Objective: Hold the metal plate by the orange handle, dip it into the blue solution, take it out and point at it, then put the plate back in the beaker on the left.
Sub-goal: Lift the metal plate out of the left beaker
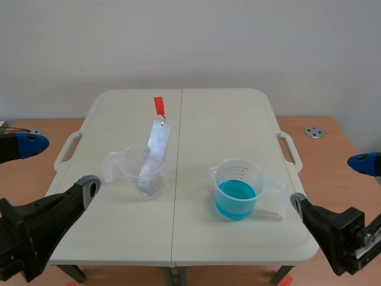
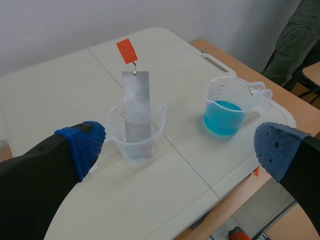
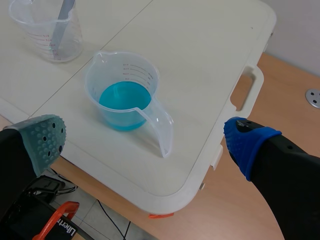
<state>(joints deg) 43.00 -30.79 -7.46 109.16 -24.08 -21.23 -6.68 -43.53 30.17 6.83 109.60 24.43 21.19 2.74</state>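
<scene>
Left pincer [image 2: 180,150]: one, fingers spread wide, nothing between them; blue pad on each tip. Right pincer [image 3: 145,140]: one, likewise gaping and empty; one pad grey-green, one blue. Both are raised at the near edge of the table [image 1: 226,119], well apart from the things. Beakers: two, clear plastic, with printed scales. The left beaker [image 2: 157,134] stands to the right of the left pincer at 3 o'clock in the scene view; the right beaker [image 3: 144,75] stands at 3 o'clock from it, and at 9 o'clock from the right pincer, its grip turned toward that pincer. Metal plate [image 2: 136,107]: one, its lower end standing in the left beaker, leaning on the rim, its top tilted toward 1 o'clock in the scene view. Orange handle [image 2: 127,50]: one small tag, hung off the plate's top end by a thin link; the link is too small to make out. Blue solution [image 3: 124,97]: one pool, filling the lower part of the right beaker. Metal discs [image 1: 314,132]: two, on the wooden surface [image 1: 333,155] at 3 and 9 o'clock of the table. In the right wrist view the left beaker and plate are cut off at the edge. Dark green cloth [image 2: 295,35] past the table's far corner, cut off; cannot tell what it is.
</scene>
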